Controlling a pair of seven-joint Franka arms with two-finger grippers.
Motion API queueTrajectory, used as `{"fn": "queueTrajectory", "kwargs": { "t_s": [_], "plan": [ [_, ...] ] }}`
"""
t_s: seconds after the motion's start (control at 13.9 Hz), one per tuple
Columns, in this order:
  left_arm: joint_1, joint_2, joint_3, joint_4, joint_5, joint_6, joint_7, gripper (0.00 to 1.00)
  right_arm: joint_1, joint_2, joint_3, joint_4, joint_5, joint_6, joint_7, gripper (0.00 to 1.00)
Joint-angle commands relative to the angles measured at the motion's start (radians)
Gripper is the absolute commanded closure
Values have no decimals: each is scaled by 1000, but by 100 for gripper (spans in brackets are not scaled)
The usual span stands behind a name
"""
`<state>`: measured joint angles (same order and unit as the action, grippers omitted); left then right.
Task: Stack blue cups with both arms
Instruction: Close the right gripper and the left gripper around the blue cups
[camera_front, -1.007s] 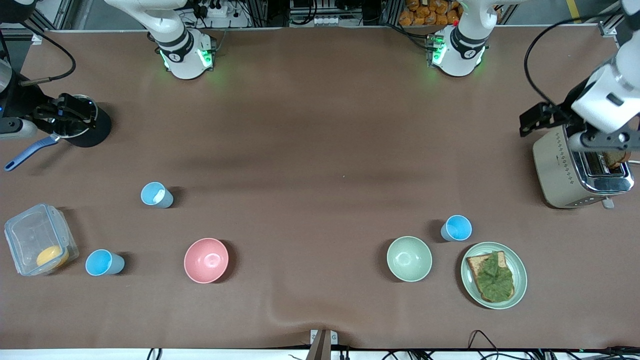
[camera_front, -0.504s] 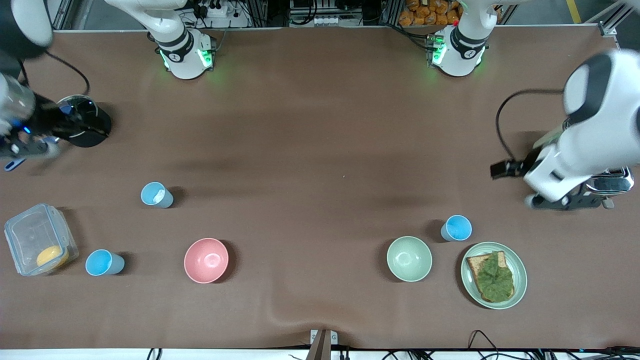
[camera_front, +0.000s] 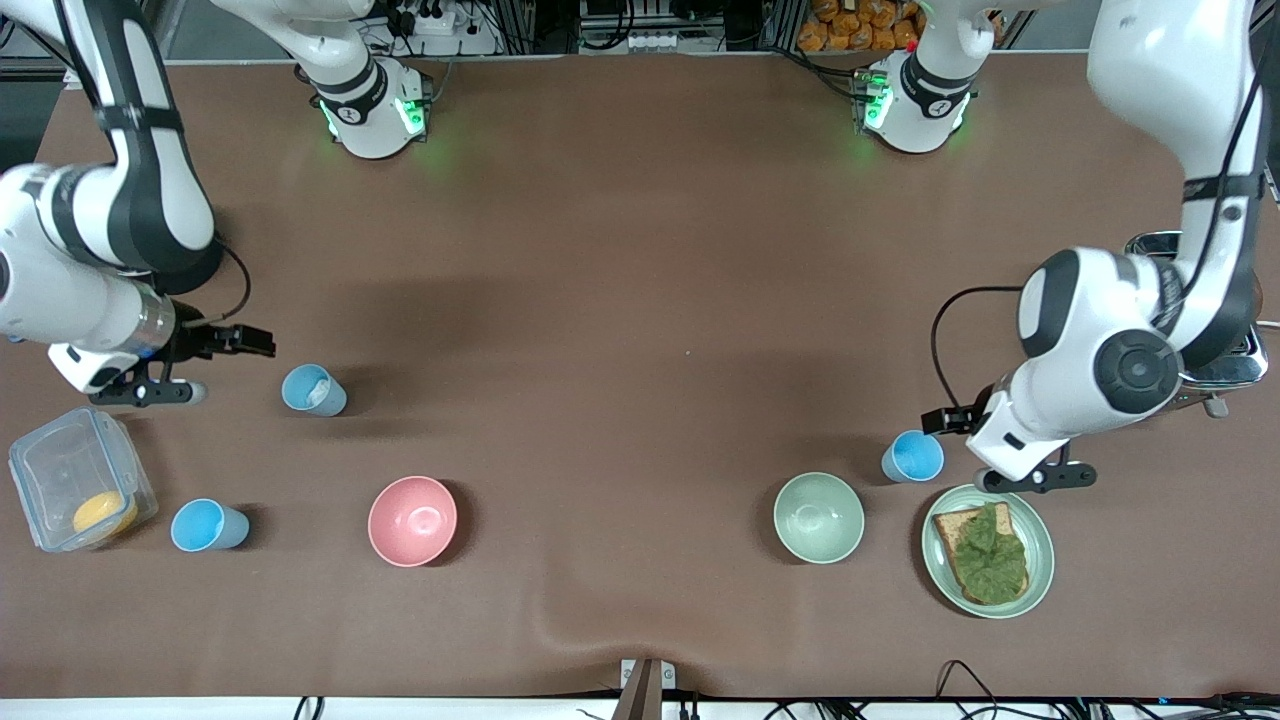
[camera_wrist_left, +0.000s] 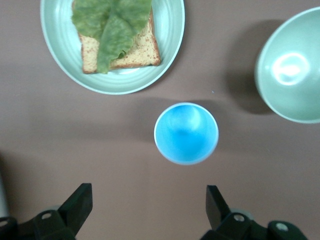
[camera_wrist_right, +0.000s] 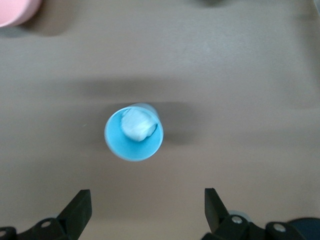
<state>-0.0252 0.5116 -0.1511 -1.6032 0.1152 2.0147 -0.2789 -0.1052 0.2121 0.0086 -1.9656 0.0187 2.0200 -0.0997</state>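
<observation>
Fingertips of both grippers are in view near the wrist views' bottom edges, and each pair plainly stands apart, holding nothing. Since a second ago both arms have swung in from the table's ends. The left gripper (camera_front: 958, 420) hovers just beside the bright blue cup (camera_front: 912, 456) near the green bowl (camera_front: 818, 517). The right gripper (camera_front: 240, 342) hangs near the pale blue cup (camera_front: 313, 390), which holds something white. A third cup (camera_front: 208, 526) stands well apart from that bowl, beside the plastic box (camera_front: 75, 480).

Pink bowl (camera_front: 412, 520) at 7 o'clock, green bowl (camera_front: 818, 517) and toast plate (camera_front: 1040, 555) at 5, lidded box (camera_front: 45, 470) at 8.
</observation>
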Motion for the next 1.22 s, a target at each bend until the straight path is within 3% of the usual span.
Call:
{"fn": "queueTrajectory", "kwargs": {
  "t_s": [0.0,0.22,0.5,0.58,0.65,0.72,0.79,0.86,1.01,1.15],
  "plan": [
    [21,27,-4,-35,15,64,-16,0,-28,61,14,-4,-16,60,2,0],
    [36,76,1,-33,18,105,-16,0,-28,113,13,-4,-78,153,9,0],
    [37,126,1,-26,8,140,-19,0,-24,174,13,-7,-79,164,24,0],
    [37,139,1,-26,4,159,-25,16,-22,182,13,-12,-79,169,29,0],
    [34,148,1,-24,4,174,-49,46,-21,190,13,-12,-79,174,29,0],
    [33,154,1,-26,6,192,-78,83,-21,197,13,-13,-79,192,28,0],
    [33,156,1,-26,9,197,-80,100,-21,205,13,-13,-79,195,28,0],
    [31,159,1,-26,14,202,-82,100,-19,207,13,-15,-79,195,28,8],
    [28,160,1,-26,12,210,-82,100,-11,220,13,-15,-79,194,28,34],
    [28,160,1,-26,12,211,-82,100,-2,227,13,-13,-79,194,28,67]
  ]
}}
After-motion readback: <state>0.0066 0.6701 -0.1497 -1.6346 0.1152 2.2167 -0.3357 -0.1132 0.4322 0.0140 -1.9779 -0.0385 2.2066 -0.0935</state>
